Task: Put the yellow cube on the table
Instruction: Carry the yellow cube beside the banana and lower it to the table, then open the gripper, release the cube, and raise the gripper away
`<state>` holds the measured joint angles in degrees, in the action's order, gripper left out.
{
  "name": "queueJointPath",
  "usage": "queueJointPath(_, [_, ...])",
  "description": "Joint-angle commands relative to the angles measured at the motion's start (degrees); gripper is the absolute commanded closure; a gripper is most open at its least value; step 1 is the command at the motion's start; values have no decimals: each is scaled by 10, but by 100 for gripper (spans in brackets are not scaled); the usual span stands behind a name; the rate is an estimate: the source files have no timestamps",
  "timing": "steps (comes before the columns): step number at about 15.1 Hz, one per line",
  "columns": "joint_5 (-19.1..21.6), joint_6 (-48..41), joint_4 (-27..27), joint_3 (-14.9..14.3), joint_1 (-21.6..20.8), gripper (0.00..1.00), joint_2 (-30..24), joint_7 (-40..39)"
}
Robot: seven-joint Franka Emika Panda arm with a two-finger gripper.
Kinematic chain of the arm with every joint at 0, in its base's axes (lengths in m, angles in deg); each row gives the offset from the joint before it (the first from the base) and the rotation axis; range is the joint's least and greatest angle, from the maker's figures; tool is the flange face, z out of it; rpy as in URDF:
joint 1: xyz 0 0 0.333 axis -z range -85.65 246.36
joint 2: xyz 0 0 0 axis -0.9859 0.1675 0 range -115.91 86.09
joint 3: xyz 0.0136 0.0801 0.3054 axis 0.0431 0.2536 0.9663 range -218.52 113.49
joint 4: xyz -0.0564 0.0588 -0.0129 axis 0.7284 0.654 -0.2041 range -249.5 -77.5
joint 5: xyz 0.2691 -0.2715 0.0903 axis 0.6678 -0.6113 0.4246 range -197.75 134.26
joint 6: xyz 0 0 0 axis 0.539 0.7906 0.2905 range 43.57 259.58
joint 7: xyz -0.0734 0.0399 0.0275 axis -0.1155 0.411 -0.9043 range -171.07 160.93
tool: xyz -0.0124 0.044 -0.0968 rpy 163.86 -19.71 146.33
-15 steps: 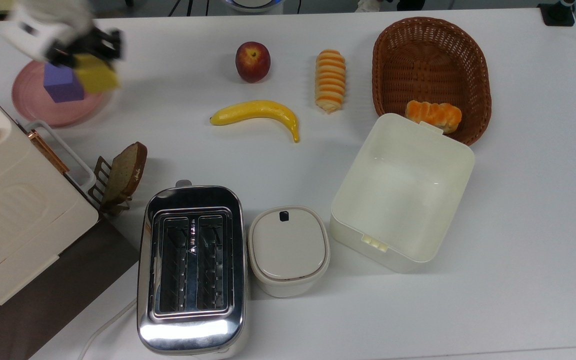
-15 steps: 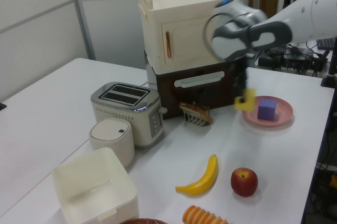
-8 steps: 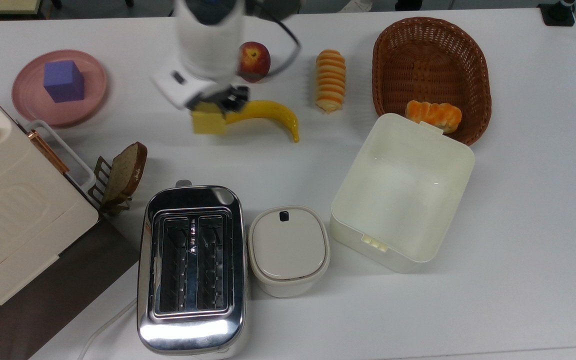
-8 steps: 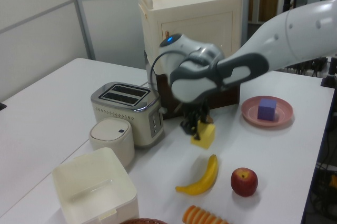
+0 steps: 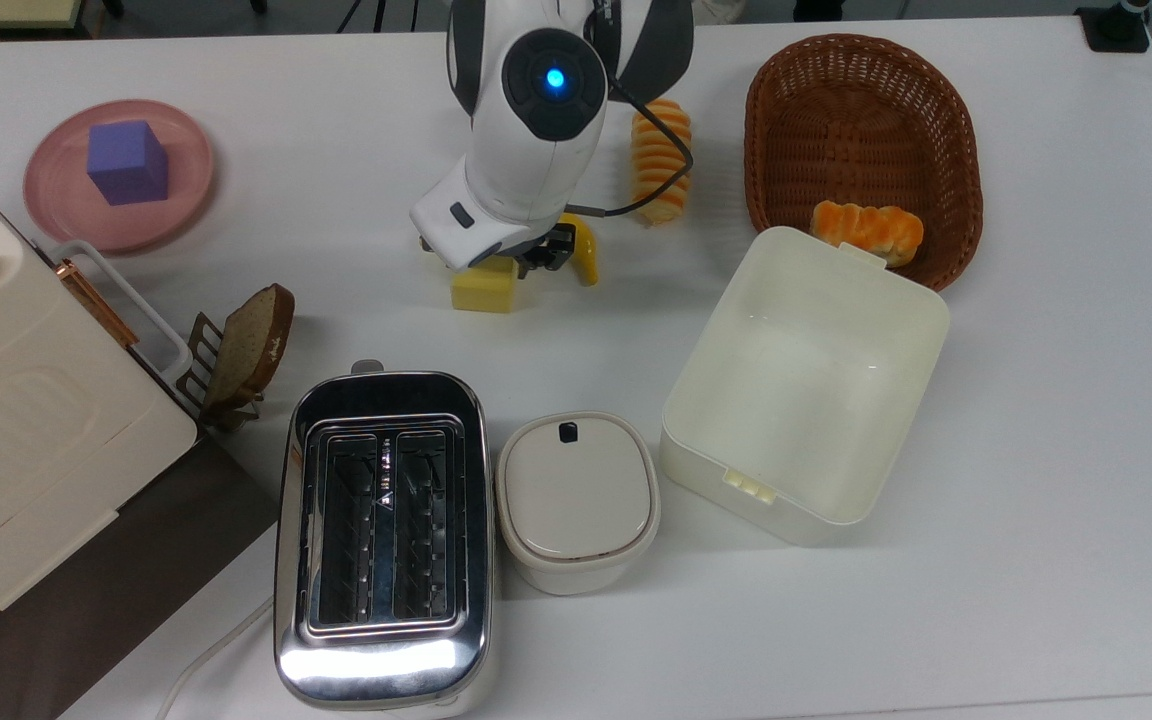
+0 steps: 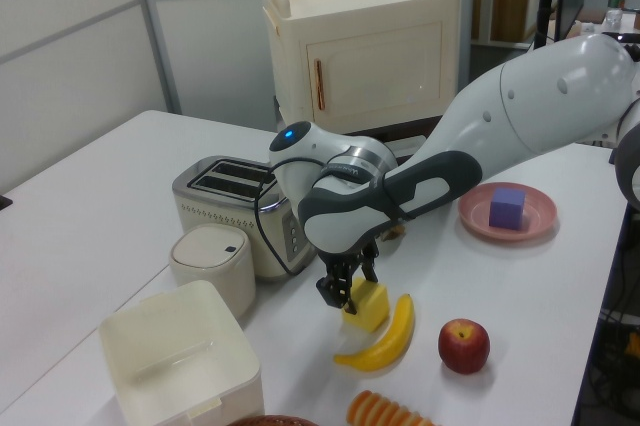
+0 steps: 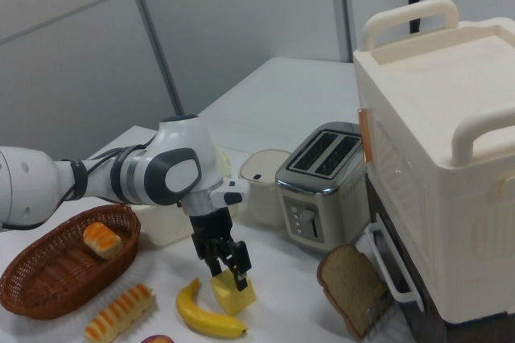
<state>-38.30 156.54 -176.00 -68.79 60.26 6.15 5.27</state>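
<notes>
- Gripper point(image 6: 347, 293) points down over the white table point(image 5: 1036, 400), its 2 black fingers point(image 7: 239, 266) opening on the yellow cube point(image 5: 483, 288) from above.
- Yellow cube sits low at the table surface, just beside the banana point(image 6: 385, 337); whether its underside touches the table cannot be told.
- Banana lies on the top view's right of the cube, mostly hidden there under the white arm; in the right view it curves on the cube's left.
- Striped bread roll point(image 5: 661, 165) lies past the banana, near the brown wicker basket point(image 5: 866, 110), which holds 1 orange bread piece point(image 5: 868, 230).
- Apple point(image 6: 464, 345) rests on the table near the banana's far side in the left view.
- Open cream box point(image 5: 806, 385), small lidded container point(image 5: 577, 500) and chrome toaster point(image 5: 383, 540) stand in a row, well apart from the cube.
- Purple cube point(image 5: 127, 162) sits on the pink plate point(image 5: 56, 210), far on the top view's left.
- Bread slice point(image 5: 251, 345) leans in a small rack beside the cream cabinet point(image 7: 438, 174).
</notes>
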Motion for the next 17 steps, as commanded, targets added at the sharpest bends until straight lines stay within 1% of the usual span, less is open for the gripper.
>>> queueJointPath(1, [2,-30,0,12,8,0,-35,7])
queueJointPath(4, [-1,-77,0,48,46,0,-94,2])
queueJointPath(5, [-3,-92,1,62,65,0,-115,0])
queueJointPath(7, [-5,-108,1,101,115,0,-158,-3])
queueJointPath(9, [0,-122,11,123,159,0,-188,-28])
queueJointPath(11, [15,-171,47,119,170,0,-190,-71])
queueJointPath(12, [39,-191,68,112,173,0,-189,-86])
queueJointPath(13, [70,-198,78,105,182,0,-189,-101])
queueJointPath(14, [91,-196,80,99,189,0,-189,-112])
queueJointPath(15, [99,-193,85,95,190,0,-187,-115])
queueJointPath(17, [99,-192,93,93,190,0,-184,-110])
